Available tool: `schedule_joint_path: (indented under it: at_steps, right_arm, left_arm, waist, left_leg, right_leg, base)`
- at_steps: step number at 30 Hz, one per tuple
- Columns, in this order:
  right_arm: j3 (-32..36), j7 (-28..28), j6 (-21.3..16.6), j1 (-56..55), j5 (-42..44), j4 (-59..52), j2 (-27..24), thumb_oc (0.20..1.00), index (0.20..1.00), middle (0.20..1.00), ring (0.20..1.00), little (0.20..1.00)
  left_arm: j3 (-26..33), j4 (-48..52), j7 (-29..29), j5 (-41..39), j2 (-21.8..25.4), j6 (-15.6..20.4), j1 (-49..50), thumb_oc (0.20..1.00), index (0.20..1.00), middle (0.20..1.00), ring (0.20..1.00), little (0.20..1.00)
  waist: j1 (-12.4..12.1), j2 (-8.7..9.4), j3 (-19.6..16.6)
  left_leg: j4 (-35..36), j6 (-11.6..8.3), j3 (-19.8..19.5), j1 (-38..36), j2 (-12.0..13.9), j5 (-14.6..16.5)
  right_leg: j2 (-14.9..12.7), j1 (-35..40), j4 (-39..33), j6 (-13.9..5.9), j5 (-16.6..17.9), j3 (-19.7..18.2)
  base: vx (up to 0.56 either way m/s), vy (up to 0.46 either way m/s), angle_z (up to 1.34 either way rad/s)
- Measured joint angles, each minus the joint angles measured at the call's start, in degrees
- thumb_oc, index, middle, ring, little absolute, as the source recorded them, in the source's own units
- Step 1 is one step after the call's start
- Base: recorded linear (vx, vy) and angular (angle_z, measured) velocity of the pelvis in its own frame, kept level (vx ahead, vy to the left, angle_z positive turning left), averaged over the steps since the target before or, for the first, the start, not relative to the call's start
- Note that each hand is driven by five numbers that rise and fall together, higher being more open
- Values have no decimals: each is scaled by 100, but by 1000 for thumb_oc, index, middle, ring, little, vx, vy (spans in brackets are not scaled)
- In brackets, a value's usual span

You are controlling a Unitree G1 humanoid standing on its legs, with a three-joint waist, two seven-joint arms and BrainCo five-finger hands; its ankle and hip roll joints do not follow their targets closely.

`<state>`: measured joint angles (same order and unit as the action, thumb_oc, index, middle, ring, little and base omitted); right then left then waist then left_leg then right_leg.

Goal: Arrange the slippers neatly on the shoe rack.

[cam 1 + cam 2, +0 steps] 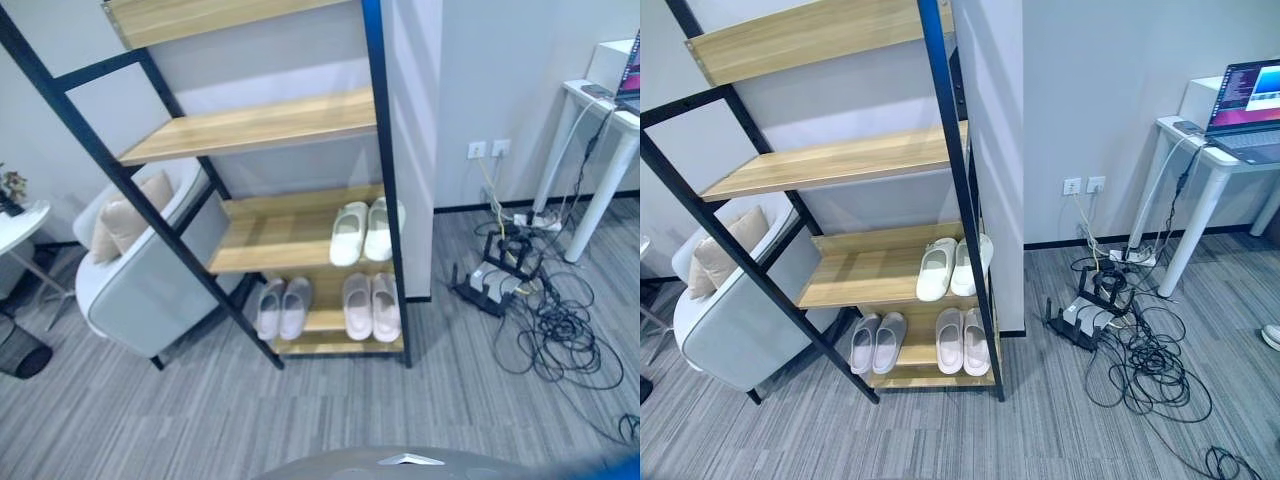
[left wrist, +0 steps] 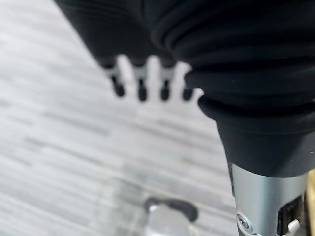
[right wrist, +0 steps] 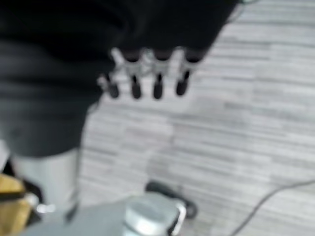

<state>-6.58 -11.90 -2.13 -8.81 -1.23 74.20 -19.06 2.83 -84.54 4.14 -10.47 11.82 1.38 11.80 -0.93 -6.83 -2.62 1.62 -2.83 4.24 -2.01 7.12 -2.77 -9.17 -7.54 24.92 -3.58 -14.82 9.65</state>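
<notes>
Grey floor (image 1: 300,420), shoe rack (image 1: 250,130), three slipper pairs (image 1: 365,232)

Left hand (image 2: 147,73) seen from its own wrist, dark ribbed cover across the upper part, silver dark-tipped fingers (image 2: 141,87) in a straight row, relaxed, holding nothing, hanging above grey striped carpet floor (image 2: 59,147), nothing in contact with the fingertips
</notes>
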Motion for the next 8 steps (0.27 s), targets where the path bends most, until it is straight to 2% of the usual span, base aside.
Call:
schedule_joint_path:
  at_steps: [5,8]
  right_arm:
    - [-3,18,3,3,277,-6,347,1000,1000,1000,1000,1000]
    - [-4,27,53,3,405,-2,349,1000,1000,1000,1000,1000]
  left_arm:
    - [-58,263,65,-17,-187,-7,-121,1000,1000,1000,1000,1000]
    - [-230,279,76,-17,-259,-7,-245,1000,1000,1000,1000,1000]
  waist:
    - [-8,104,-98]
    - [4,115,-147]
  left_leg:
    - [2,6,-4,0,-18,9]
    - [4,9,-10,-1,-26,10]
  right_leg:
    - [-10,7,-6,-25,5,-6]
    - [-13,11,-13,-31,3,-5]
  base:
    - [0,0,0]
    - [0,0,0]
